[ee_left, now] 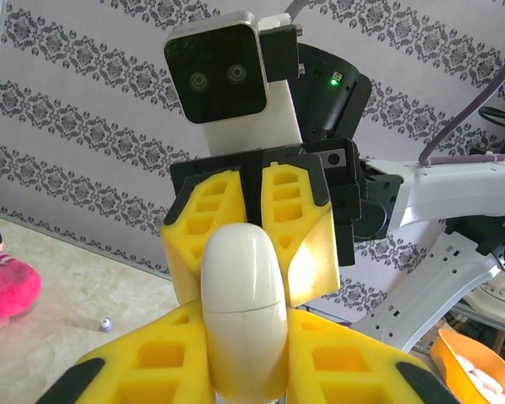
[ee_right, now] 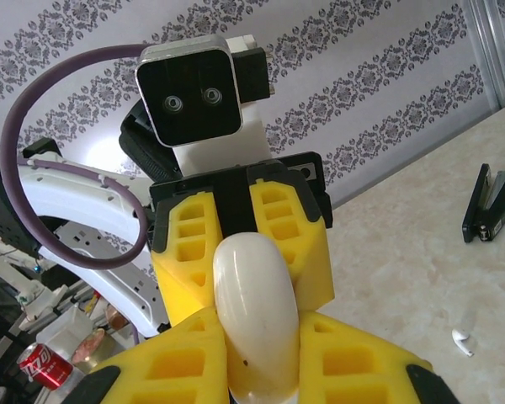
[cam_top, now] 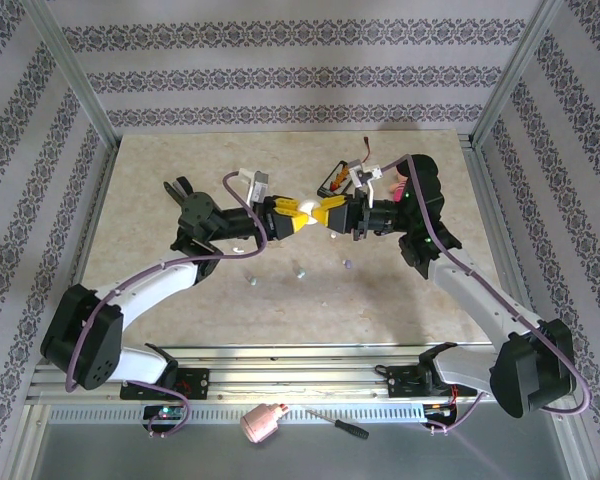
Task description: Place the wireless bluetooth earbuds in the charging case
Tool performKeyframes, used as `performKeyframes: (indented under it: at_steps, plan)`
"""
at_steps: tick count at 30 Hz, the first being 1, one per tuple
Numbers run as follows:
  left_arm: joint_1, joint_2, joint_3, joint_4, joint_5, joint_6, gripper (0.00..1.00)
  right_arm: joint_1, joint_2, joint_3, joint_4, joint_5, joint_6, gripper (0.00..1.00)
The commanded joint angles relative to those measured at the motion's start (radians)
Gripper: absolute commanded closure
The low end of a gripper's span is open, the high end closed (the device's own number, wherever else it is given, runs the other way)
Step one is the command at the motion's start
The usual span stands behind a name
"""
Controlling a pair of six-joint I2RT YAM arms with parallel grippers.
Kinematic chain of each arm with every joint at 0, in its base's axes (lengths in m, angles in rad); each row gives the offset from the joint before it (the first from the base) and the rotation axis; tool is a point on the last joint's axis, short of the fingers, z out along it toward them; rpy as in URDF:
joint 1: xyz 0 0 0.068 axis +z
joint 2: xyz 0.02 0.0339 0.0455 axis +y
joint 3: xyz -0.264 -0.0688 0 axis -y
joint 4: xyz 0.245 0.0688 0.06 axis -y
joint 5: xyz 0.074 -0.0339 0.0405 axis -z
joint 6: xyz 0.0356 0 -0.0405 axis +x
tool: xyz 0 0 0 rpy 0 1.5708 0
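So here's where it's at: both claws meet nose to nose above the middle of the table (cam_top: 180,170), and the charging case (cam_top: 308,212) is pinched between them. The left gripper (cam_top: 297,218) has its yellow foam fingers (ee_left: 109,370) clamped on one end of the case, one finger on each side. The right gripper (cam_top: 327,212) is clenched on the other end the same way, its fingers nearly together around the tip. So the case is up in the air, held from both ends and not touching the table.

In the wrist views it's a smooth cream-white oval. From the left wrist you can see a thin seam (ee_left: 242,310) running across its middle, just past the left claw's fingertips. Lid looks closed as far as I can tell.

The earbuds (cam_top: 299,271) are not in the case. A few tiny pale bits lie loose on the table below the claws, on the side toward the arm bases, well apart from each other. From the right wrist, one white bud (ee_right: 461,339) sits on the table off to the right of that claw's fingers. A black stapler-looking thing (ee_right: 491,202) lies farther out on the same side. From the left wrist, a small bit (ee_left: 106,323) lies on the table to the left of that claw, near a pink plush toy (ee_left: 4,286).
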Motion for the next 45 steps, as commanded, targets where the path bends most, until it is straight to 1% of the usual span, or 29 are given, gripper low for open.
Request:
performKeyframes:
  at_steps: [1,3,5,6,8,11,14,16,17,18,20,25,27,31,32,34,35,39,41,43,45]
  plan:
    - [0.009,0.019,0.035,-0.032,0.01,0.027,0.58,-0.013,0.01,0.051,-0.027,-0.081,-0.062,0.94]
    - [0.014,0.015,0.052,-0.114,0.015,0.091,0.48,-0.032,0.013,0.073,-0.087,-0.102,-0.133,0.95]
    - [0.014,0.012,0.077,-0.219,0.028,0.167,0.43,-0.036,0.012,0.098,-0.191,-0.105,-0.228,0.95]
    - [0.014,0.011,0.094,-0.282,0.04,0.209,0.42,-0.036,0.011,0.113,-0.254,-0.102,-0.284,0.96]
    - [0.015,0.008,0.108,-0.35,0.061,0.269,0.4,-0.031,0.012,0.139,-0.335,-0.094,-0.356,0.97]
    - [0.016,-0.003,0.084,-0.325,0.082,0.314,0.4,-0.019,0.004,0.142,-0.369,-0.078,-0.415,0.98]
    - [0.015,0.001,0.083,-0.288,0.102,0.296,0.41,0.012,0.012,0.181,-0.473,-0.019,-0.506,0.99]
    - [0.014,0.004,0.078,-0.238,0.121,0.261,0.47,0.045,0.031,0.227,-0.584,0.026,-0.573,0.99]
    - [0.016,0.005,0.081,-0.229,0.127,0.251,0.51,0.056,0.038,0.238,-0.602,0.04,-0.583,0.99]
    - [0.016,0.003,0.086,-0.231,0.138,0.247,0.54,0.063,0.044,0.245,-0.605,0.044,-0.578,0.99]
    - [0.016,0.005,0.085,-0.233,0.16,0.251,0.59,0.068,0.052,0.254,-0.602,0.038,-0.573,0.99]
    - [0.017,0.015,0.077,-0.271,0.2,0.258,0.81,0.07,0.057,0.275,-0.618,0.037,-0.574,1.0]
    - [0.021,0.009,0.071,-0.277,0.2,0.269,0.87,0.067,0.057,0.278,-0.632,0.028,-0.589,0.99]
    - [0.02,-0.004,0.068,-0.294,0.18,0.312,0.96,0.064,0.063,0.284,-0.643,0.024,-0.601,0.94]
    - [0.02,-0.004,0.07,-0.297,0.178,0.329,0.98,0.064,0.066,0.286,-0.643,0.024,-0.597,0.89]
    - [0.023,0.008,0.072,-0.29,0.185,0.377,1.0,0.062,0.067,0.289,-0.626,0.044,-0.582,0.59]
    - [0.025,0.015,0.072,-0.285,0.194,0.399,1.0,0.062,0.066,0.29,-0.613,0.065,-0.568,0.56]
    - [0.038,0.039,0.08,-0.236,0.233,0.432,1.0,0.045,0.093,0.318,-0.596,0.158,-0.497,0.54]
    - [0.042,0.042,0.083,-0.241,0.247,0.464,1.0,0.033,0.107,0.331,-0.592,0.187,-0.471,0.54]
    - [0.043,0.042,0.083,-0.255,0.241,0.501,1.0,0.027,0.118,0.341,-0.584,0.219,-0.453,0.51]
    - [0.044,0.041,0.087,-0.277,0.208,0.531,1.0,0.024,0.131,0.354,-0.586,0.24,-0.443,0.5]
